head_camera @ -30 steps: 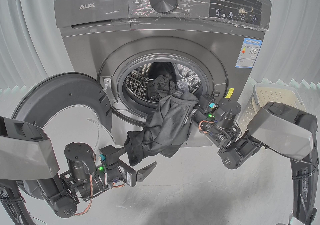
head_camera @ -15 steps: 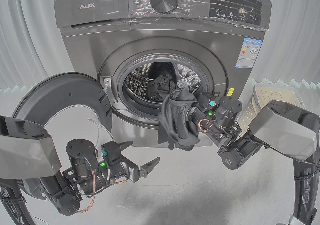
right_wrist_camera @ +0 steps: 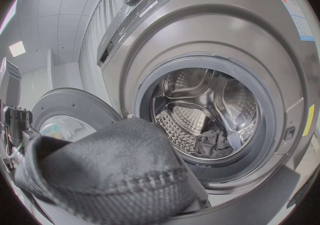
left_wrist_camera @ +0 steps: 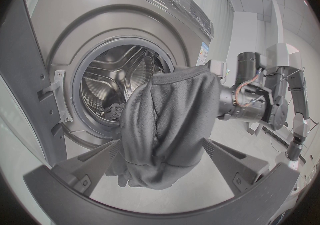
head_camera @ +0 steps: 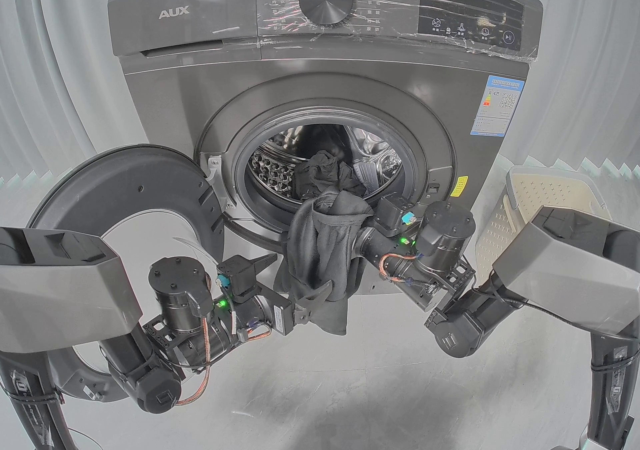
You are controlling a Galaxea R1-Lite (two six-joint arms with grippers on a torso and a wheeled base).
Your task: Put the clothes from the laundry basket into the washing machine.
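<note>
1. Before pale curtains [head_camera: 53, 71], the washing machine [head_camera: 200, 91] stood open.
2. Some dark clothes [head_camera: 323, 173] lay in its drum [head_camera: 273, 171].
3. The right jaws grasped a grey garment [head_camera: 323, 251] outside the opening; the left jaws, released, flanked it.
4. It was not yet inside.

left arm [head_camera: 60, 291] and right arm [head_camera: 567, 285]: angular light-grey shells over the forearms, black joints at the elbows. each wrist carries a black cylindrical motor housing [head_camera: 179, 281] with small screws in its cap, a green indicator light [head_camera: 221, 304], a teal connector [head_camera: 225, 281] and a copper-coloured braided cable [head_camera: 200, 365] looped beneath. left gripper [left_wrist_camera: 160, 141]: dark grey wedge-shaped fingers [left_wrist_camera: 233, 165] with ribbed pads [left_wrist_camera: 208, 145] on the inner faces and one screw near each base, mounted on a broad dark grey crossbar [left_wrist_camera: 160, 209].
</note>
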